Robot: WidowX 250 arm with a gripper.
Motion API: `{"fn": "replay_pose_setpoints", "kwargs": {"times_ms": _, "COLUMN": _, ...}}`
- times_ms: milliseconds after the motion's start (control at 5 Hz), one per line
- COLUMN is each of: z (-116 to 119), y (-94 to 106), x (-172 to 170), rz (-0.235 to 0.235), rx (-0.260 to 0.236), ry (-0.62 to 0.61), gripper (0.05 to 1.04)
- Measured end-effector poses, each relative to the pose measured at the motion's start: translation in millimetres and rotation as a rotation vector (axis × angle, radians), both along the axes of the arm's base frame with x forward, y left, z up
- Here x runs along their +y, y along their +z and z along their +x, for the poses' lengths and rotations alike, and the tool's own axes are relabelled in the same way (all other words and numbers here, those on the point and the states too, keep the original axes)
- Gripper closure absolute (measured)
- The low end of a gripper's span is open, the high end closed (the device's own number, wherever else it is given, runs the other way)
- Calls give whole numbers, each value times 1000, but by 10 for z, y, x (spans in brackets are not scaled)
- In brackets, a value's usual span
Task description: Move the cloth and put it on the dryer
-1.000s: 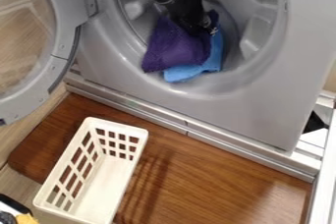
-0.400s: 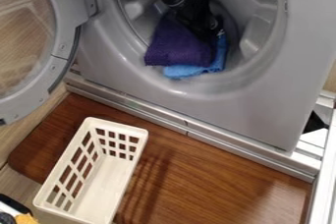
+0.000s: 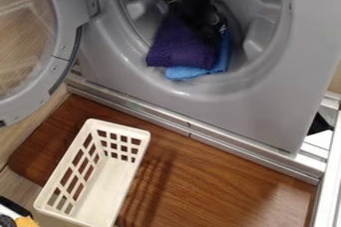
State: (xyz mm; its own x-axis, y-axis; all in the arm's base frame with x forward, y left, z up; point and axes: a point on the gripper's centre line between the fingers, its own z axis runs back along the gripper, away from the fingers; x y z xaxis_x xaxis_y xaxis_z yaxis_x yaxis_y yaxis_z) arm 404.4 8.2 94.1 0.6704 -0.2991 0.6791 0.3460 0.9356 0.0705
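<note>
The pincer (image 3: 214,33) is at the purple cloth (image 3: 178,50) inside the dryer (image 3: 226,109) — open or closed, I cannot tell. Blue cloth (image 3: 188,72) peeks out below the purple.

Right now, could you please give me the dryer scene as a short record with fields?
dryer: door open
purple cloth: inside the dryer's opening, partly over the blue cloth
blue cloth: beneath the purple one, its lower edge showing
hand: inside the opening, at the cloths
basket: white, slotted sides, on the brown wooden surface before the dryer
</note>
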Motion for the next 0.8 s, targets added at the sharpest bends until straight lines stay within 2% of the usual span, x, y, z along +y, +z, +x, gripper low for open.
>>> {"fn": "replay_pose_setpoints", "kwargs": {"times_ms": 200, "z": -77, "y": 126, "x": -10, "rz": -1, "rx": -8, "ry": -16, "gripper": 73}}
{"fn": "replay_pose_setpoints", "kwargs": {"times_ms": 400, "z": -297, "y": 306, "x": -34, "rz": -15, "rx": -10, "ry": -33, "gripper": 78}}
{"fn": "replay_pose_setpoints", "kwargs": {"times_ms": 600, "z": -716, "y": 280, "x": -76, "rz": 29, "rx": 98, "ry": -49, "gripper": 79}}
{"fn": "replay_pose_setpoints", "kwargs": {"times_ms": 800, "z": -1192, "y": 124, "x": -203, "rz": 82, "rx": 227, "ry": -80, "gripper": 79}}
